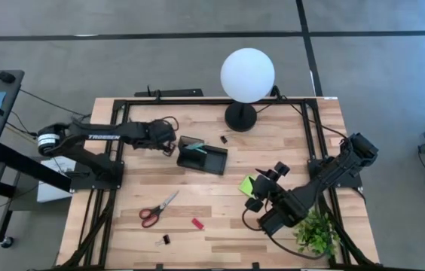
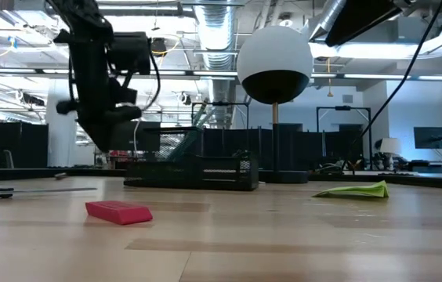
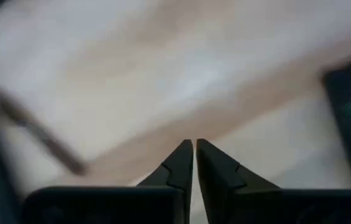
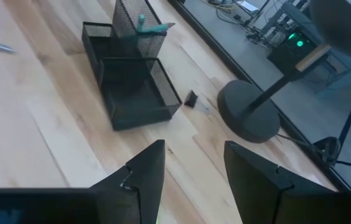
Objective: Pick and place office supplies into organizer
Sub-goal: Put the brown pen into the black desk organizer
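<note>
1. Left gripper (image 3: pixel 193 163): fingers pressed together, nothing between them, hanging over bare wood just beside the organizer (image 1: pixel 211 160).
2. Right gripper (image 4: pixel 193 163): fingers apart, empty, above the table near the sticky-note pad (image 1: pixel 249 184).
3. Organizer mid-table; a teal pen (image 4: pixel 154 26) stands in its cup.
4. Loose supplies: scissors (image 1: pixel 157 208), red piece (image 1: pixel 197 223), black clip (image 1: pixel 165 239), second clip (image 1: pixel 224 140) by the lamp (image 1: pixel 247 74).
5. Step, likely: between picks. Next: open over one item, descend, grasp.
</note>
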